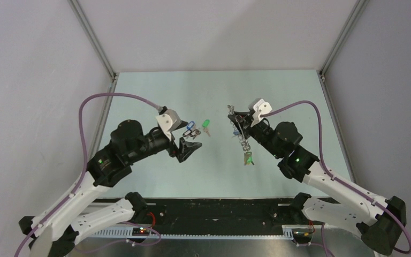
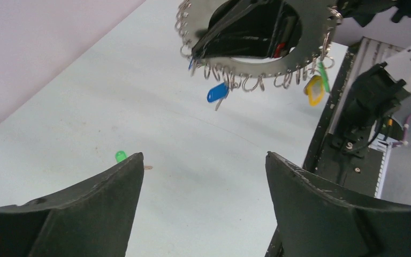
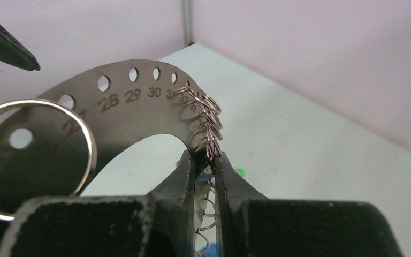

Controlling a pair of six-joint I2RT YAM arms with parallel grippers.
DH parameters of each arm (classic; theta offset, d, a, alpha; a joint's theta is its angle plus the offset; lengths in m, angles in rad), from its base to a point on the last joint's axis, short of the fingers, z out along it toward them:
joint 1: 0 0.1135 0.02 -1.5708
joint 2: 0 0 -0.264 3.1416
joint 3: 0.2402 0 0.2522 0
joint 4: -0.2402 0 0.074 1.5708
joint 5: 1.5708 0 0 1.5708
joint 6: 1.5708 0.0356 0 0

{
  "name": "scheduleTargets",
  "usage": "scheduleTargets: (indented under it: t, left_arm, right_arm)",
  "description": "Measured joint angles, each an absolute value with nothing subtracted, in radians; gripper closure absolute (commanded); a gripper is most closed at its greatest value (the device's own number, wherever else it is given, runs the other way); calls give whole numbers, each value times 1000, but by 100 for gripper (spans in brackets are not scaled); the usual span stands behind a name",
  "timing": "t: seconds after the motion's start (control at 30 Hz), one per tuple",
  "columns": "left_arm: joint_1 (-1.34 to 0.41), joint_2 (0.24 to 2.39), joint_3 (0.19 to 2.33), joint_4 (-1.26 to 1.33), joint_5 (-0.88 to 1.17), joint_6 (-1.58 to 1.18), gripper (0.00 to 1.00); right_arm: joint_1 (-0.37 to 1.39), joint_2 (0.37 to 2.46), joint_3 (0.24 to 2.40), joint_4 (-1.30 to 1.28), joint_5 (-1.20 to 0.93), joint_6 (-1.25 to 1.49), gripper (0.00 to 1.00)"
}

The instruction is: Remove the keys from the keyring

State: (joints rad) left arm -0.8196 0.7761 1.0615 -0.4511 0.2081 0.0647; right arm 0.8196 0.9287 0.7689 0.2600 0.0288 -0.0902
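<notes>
Keyring (image 3: 134, 107) pinched edgewise in our right gripper (image 3: 204, 160), so its dangling keys (image 2: 217, 92) face our left gripper (image 2: 203, 160), spread wide and empty, ready to pull one off.

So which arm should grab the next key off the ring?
Left. Its gripper is open and empty, facing the keyring, whose keys dangle in its view. The right gripper is shut on the keyring, holding it up.

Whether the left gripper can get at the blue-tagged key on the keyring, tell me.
Probably yes: the left gripper is open and faces the blue-tagged key with nothing between; the right gripper holds the keyring.
</notes>
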Motion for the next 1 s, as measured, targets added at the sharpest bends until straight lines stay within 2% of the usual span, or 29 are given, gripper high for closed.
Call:
scheduleTargets:
  t: [0.17,0.4,0.63,1.0]
  left_arm:
    - [-820,803,976,-361,159,-12,7]
    - [-820,870,808,-105,105,-116,9]
    - [-820,857,621,210,146,-149,11]
    - [-828,948,609,586,332,-126,14]
  right_arm:
    - [790,960,813,228,45,-357,100]
    - [733,1091,1069,64,-4,-616,100]
    - [726,1180,1254,-100,-22,-743,100]
    - [716,1241,1312,-260,-54,-840,100]
